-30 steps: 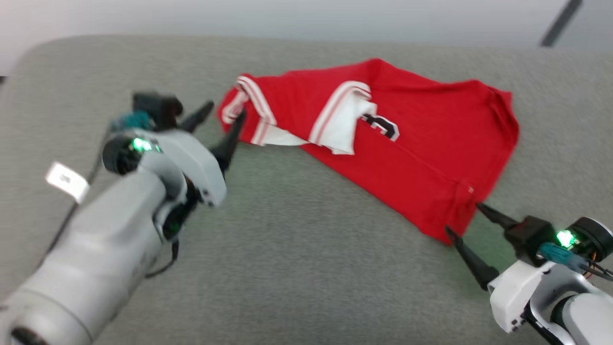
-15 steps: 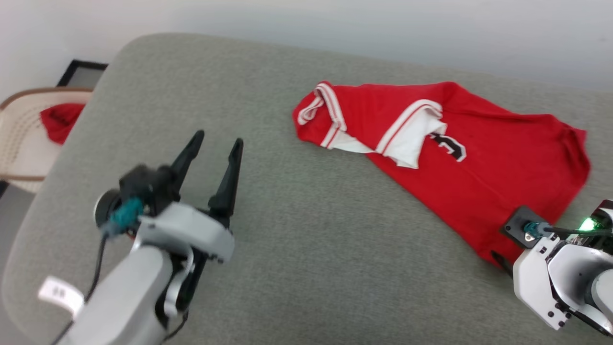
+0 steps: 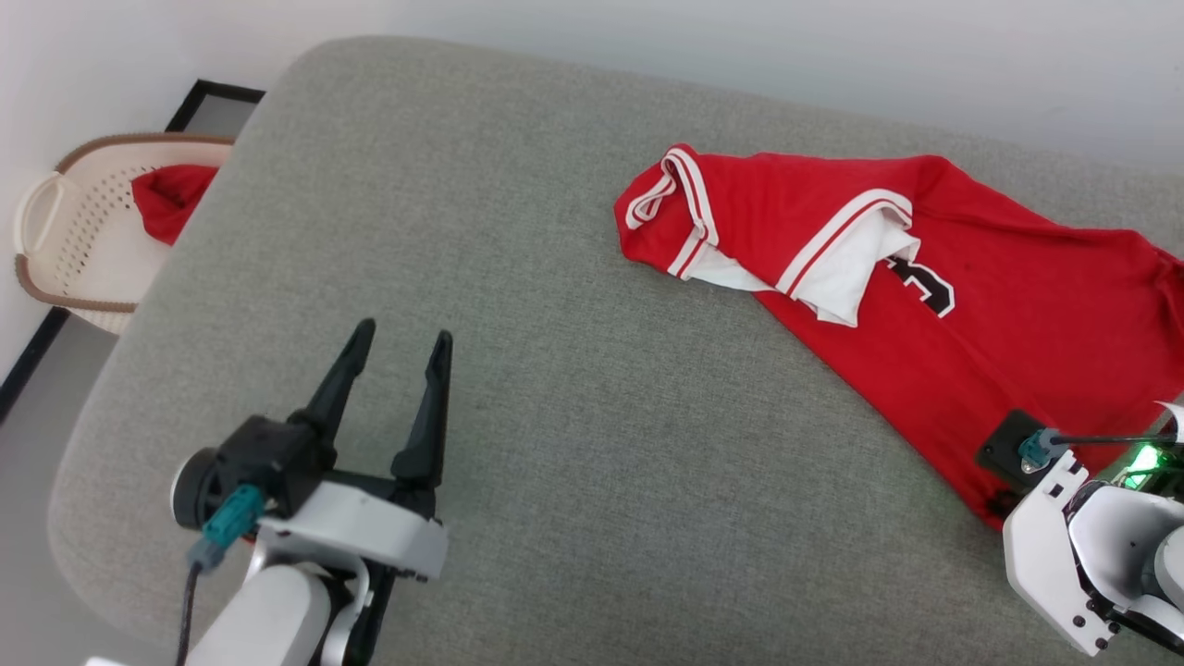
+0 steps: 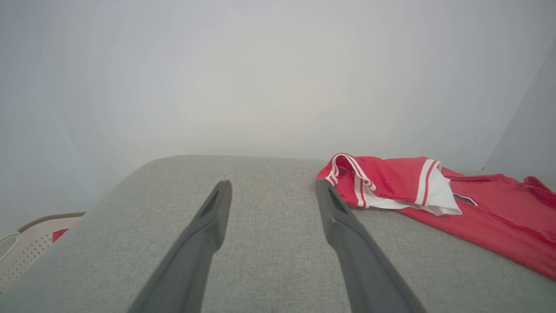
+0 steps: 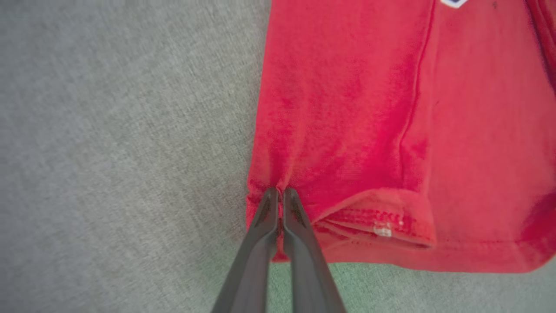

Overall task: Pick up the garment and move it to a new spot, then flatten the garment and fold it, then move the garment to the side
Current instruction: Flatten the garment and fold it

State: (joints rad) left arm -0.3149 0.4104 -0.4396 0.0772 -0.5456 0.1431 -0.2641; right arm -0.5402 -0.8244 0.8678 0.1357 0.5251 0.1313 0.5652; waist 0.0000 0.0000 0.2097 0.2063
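Well, the garment [image 3: 999, 305] lies on the grey cushion [image 3: 573, 444] toward its far right. Its long axis runs on a slant: the striped armhole end points to the far left and the hem comes down to the near right. A white flap of lining is turned over and covers part of the black number [image 3: 925, 289].

The right gripper [image 5: 280, 191] has its fingers pressed together on the hem's near corner, puckering the cloth; a second ago they stood spread on either side of that corner. The left gripper [image 3: 404, 330] was up at the striped trim then. Now it hangs spread over bare cushion, well apart from the jersey.

Off the cushion's left edge sits a pale basket [image 3: 55, 250] with a small red cloth [image 3: 166, 199] in it.
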